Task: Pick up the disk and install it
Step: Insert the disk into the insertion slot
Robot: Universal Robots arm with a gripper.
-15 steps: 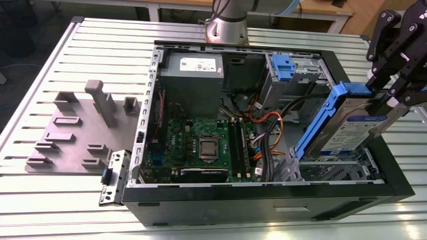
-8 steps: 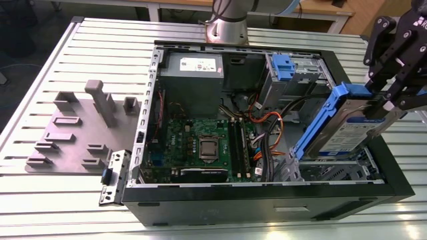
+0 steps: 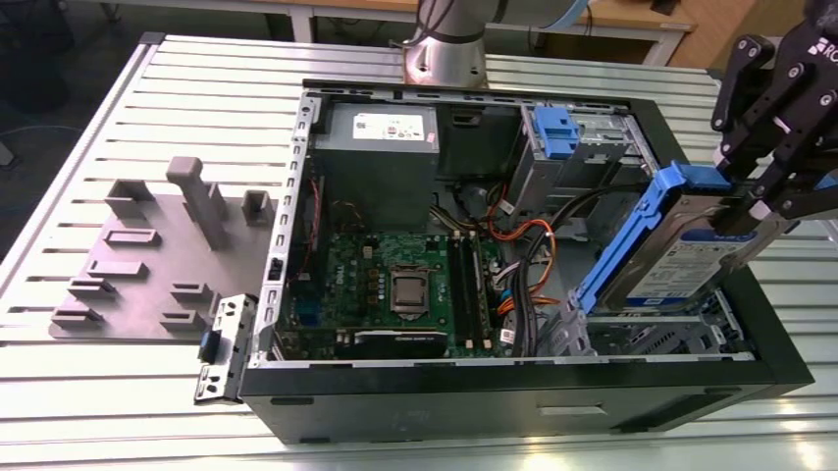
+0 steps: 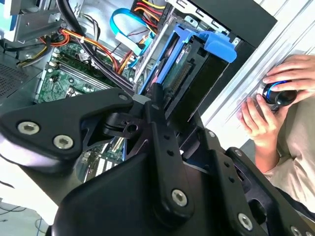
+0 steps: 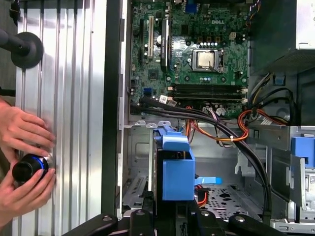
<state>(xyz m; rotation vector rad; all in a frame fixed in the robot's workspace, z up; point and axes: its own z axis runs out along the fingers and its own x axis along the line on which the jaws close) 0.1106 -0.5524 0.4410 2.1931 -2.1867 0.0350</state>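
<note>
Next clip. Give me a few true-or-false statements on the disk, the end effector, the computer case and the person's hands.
1. The end effector grips the silver metal hard drive in a blue plastic carrier. True.
2. The drive lies flat outside the case. False: it is held tilted over the black computer case, at the exterior view's right.
3. In the first wrist view, a person's hands hold a black-and-blue knob on the ribbed aluminium table. True.
4. The case is closed. False: it is open, and the green motherboard shows.
</note>
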